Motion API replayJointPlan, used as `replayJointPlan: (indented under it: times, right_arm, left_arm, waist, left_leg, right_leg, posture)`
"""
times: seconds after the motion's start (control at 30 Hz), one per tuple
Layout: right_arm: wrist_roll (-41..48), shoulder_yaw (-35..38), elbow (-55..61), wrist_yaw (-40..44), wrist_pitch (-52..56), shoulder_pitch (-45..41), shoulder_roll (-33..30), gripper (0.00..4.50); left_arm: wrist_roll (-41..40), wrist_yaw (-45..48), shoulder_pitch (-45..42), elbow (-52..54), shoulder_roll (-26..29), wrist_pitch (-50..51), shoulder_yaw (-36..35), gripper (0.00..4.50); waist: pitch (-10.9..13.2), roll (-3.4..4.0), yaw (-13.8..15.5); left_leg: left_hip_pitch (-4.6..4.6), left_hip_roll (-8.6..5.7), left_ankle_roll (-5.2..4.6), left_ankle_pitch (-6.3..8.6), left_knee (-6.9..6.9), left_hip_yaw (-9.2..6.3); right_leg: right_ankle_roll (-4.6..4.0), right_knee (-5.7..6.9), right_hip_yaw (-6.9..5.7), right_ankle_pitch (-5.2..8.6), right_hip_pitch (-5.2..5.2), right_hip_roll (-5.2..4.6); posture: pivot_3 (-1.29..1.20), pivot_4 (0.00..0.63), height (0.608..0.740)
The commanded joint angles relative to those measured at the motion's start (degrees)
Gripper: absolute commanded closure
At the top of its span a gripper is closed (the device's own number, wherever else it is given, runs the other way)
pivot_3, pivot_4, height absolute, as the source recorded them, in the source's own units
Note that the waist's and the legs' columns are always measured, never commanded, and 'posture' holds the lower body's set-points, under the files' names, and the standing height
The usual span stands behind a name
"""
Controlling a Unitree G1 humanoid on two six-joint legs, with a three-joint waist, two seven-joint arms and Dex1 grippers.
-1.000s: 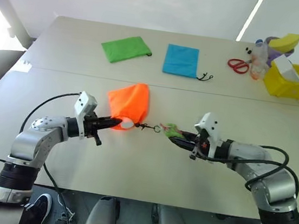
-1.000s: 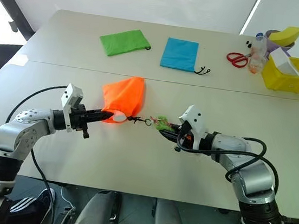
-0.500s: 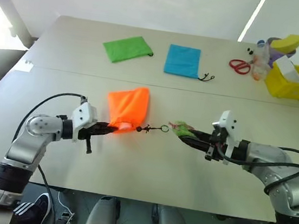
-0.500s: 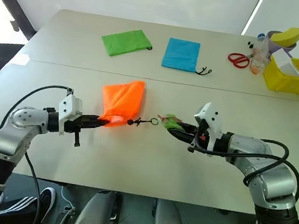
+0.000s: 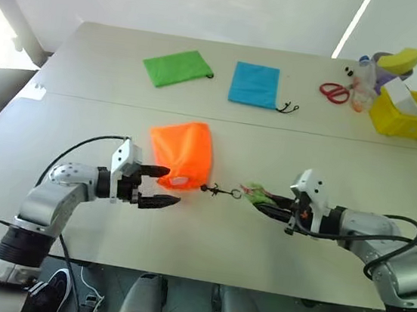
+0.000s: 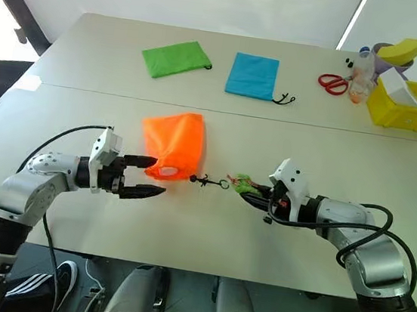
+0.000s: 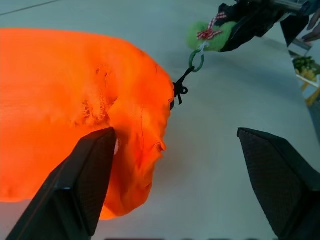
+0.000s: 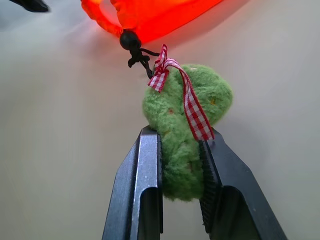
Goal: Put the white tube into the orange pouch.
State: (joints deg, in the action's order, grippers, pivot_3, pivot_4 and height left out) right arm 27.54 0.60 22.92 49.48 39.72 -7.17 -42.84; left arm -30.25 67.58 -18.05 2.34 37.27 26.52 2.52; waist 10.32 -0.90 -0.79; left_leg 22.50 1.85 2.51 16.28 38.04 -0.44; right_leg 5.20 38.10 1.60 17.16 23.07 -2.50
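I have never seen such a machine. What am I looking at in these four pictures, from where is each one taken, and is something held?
This is a humanoid robot with two arms, each ending in a two-fingered black pincer. Two pictures come from cameras in its head, looking down over a pale table. The other two come from cameras on its wrists, looking along the fingers.

The left pincer is open, at the mouth of the orange pouch, gripping nothing. The right pincer is shut on the green pom-pom at the end of the pouch's dark cord.

Farther back lie a green pouch, a blue pouch, red scissors and a yellow bin. A bit of white shows at the orange pouch's mouth.
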Motion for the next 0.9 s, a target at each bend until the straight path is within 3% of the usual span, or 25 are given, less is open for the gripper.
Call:
replayJointPlan:
  times: [0.03, 0.23, 0.3, 0.4, 0.5, 0.67, 0.9]
  right_arm:
    - [-1.69, -0.04, -0.29, -0.97, -2.76, -0.99, 0.46, 3.66]
    - [-3.22, -2.0, -1.23, -1.89, -4.0, -2.18, 2.08, 3.66]
    - [-3.86, -2.48, -1.36, -2.11, -4.38, -2.35, 2.09, 3.66]
    - [-4.18, -2.42, -1.16, -2.35, -4.5, -2.12, 2.28, 3.66]
    - [-4.28, -2.04, -0.71, -2.6, -4.39, -1.89, 2.23, 3.66]
    - [-4.24, -1.84, -0.57, -2.76, -4.46, -1.68, 2.11, 3.66]
    - [-4.76, -2.81, -1.93, -2.1, -4.91, -2.86, 2.36, 3.66]
  left_arm:
    - [-5.46, 0.35, -8.14, -0.94, -0.36, 7.53, -2.33, 0.67]
    - [-2.19, 3.64, -24.39, -10.8, -5.55, 7.22, 2.75, 0.67]
    - [1.1, 4.72, -26.63, -13.51, -6.46, 3.89, 4.85, 0.67]
    - [0.01, 7.25, -29.42, -16.05, -7.57, 6.69, 5.36, 0.67]
    - [-0.01, 11.76, -29.7, -16.88, -4.83, 8.86, 5.97, 0.67]
    - [4.8, 18.31, -25.5, -15.31, 4.71, 6.93, 8.67, 0.67]
    - [2.24, 21.77, -17.35, -7.62, 14.8, 10.35, 4.63, 0.67]
  waist:
    - [0.04, -0.08, 0.17]
    - [0.12, -0.21, 0.17]
    - [0.12, -0.2, 0.08]
    - [0.13, -0.19, -0.21]
    - [0.14, -0.19, -0.3]
    - [0.15, -0.17, -0.3]
    - [0.17, -0.2, 0.17]
  left_leg:
    - [0.0, -0.01, 0.0, 0.0, 0.02, 0.0]
    - [-0.03, -0.1, 0.0, -0.01, 0.17, -0.04]
    - [-0.01, -0.11, 0.0, 0.0, 0.14, -0.06]
    - [-0.01, -0.07, -0.01, 0.0, 0.08, -0.04]
    - [0.03, -0.01, -0.01, 0.0, 0.03, -0.06]
    - [0.0, 0.01, -0.01, 0.0, 0.01, -0.05]
    - [0.05, -0.03, -0.01, 0.0, 0.04, 0.0]
  right_leg:
    - [0.0, 0.0, 0.0, 0.0, -0.01, 0.0]
    - [0.02, -0.06, -0.07, 0.0, -0.21, -0.04]
    - [0.03, -0.07, -0.07, 0.0, -0.19, -0.03]
    - [0.05, -0.08, -0.05, 0.01, -0.12, 0.01]
    - [0.04, -0.06, -0.05, 0.02, -0.02, 0.1]
    - [0.02, 0.0, 0.0, 0.03, 0.01, 0.14]
    - [0.02, -0.01, -0.01, 0.03, -0.01, -0.02]
  posture:
    - [0.0, 0.15, 0.74]
    - [0.0, 0.15, 0.74]
    - [0.0, 0.15, 0.74]
    - [0.0, 0.15, 0.74]
    - [0.0, 0.15, 0.74]
    - [0.0, 0.15, 0.74]
    - [0.0, 0.15, 0.74]
